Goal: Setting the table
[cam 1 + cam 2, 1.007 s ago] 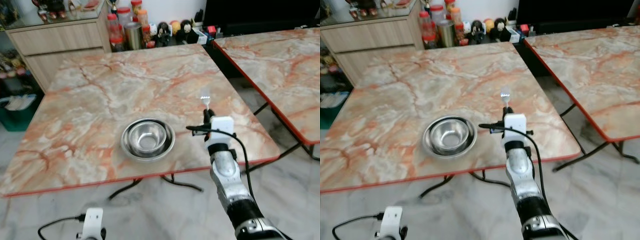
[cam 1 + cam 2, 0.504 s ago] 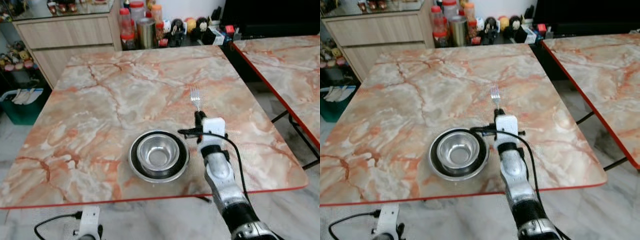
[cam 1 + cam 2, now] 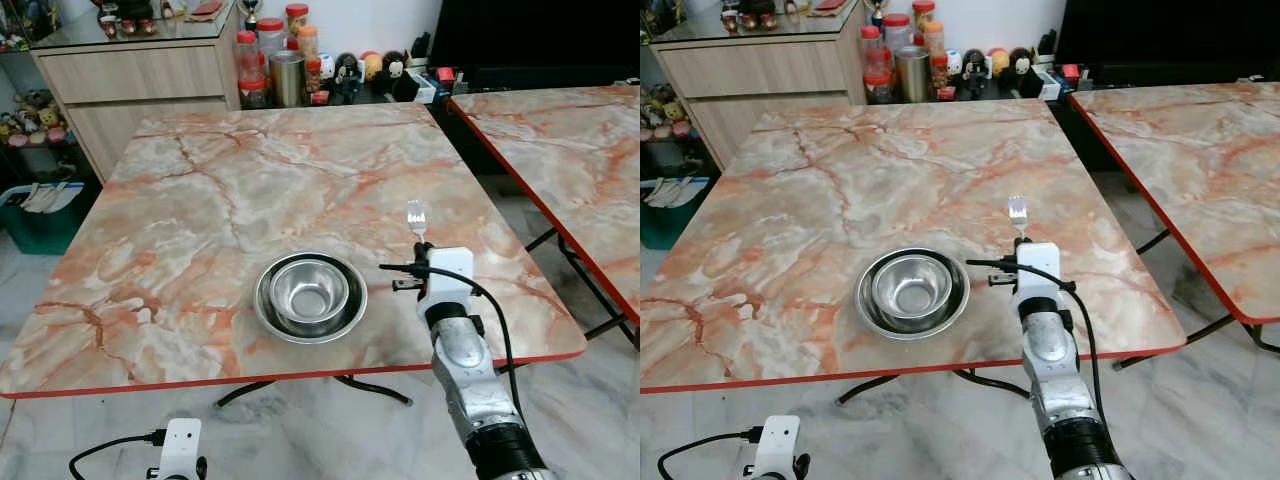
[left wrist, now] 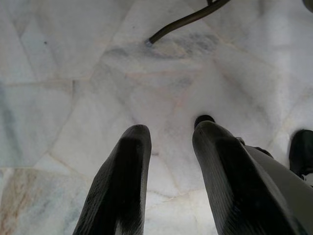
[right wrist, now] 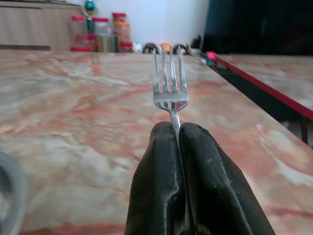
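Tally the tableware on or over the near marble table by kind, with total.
Shiny steel bowls, nested: 2
Silver metal fork, shut in the right gripper over the table: fork: 1
Total: 3
Left gripper hangs open over the floor, holding nothing.

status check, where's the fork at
Right gripper shut on fork, held over table just right of the bowl. Left gripper open, idle high over floor. Nothing in the way.
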Robot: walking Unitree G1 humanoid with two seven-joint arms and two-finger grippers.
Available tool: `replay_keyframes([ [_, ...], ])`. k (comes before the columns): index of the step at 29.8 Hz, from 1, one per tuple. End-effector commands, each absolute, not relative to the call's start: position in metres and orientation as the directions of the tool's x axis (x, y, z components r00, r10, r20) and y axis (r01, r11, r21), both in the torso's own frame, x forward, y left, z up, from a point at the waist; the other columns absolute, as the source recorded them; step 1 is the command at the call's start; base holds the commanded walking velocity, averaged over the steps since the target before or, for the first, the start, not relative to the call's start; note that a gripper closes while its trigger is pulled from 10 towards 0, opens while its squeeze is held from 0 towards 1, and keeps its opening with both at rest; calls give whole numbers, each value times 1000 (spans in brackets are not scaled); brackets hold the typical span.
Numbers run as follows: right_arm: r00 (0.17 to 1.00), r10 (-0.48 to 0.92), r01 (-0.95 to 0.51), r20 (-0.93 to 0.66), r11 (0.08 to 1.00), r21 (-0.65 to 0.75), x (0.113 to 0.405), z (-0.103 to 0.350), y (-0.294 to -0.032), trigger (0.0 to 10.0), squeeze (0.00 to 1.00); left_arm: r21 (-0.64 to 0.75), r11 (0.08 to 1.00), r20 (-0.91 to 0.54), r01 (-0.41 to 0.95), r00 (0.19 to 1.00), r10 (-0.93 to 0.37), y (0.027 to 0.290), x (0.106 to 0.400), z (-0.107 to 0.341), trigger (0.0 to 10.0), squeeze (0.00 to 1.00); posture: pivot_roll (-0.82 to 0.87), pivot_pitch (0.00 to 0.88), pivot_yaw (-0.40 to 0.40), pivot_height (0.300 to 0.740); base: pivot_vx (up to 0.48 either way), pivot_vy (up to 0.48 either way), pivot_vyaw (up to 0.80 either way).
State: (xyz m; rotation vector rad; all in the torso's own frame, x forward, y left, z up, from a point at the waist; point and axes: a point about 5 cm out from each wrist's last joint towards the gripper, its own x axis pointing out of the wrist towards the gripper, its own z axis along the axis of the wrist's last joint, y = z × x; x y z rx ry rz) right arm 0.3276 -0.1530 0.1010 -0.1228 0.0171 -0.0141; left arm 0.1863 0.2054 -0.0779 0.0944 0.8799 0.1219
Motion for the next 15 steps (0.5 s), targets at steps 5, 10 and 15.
replay_keyframes([
  [5,996,51,-60,-77,991,-123,339,105,-154,10000,0,134,989,-776,-57,614,141,205,184,-80,10000,0,-17,61,17,740,0,0,0],
  [10,986,96,-114,-133,984,-134,342,97,-149,10000,0,137,989,-777,-58,613,144,206,183,-80,10000,0,-10,50,12,740,0,0,0],
  [15,980,118,-135,-162,986,-96,343,91,-145,10000,0,140,989,-779,-56,611,145,206,182,-80,10000,0,-4,44,11,740,0,0,0],
])
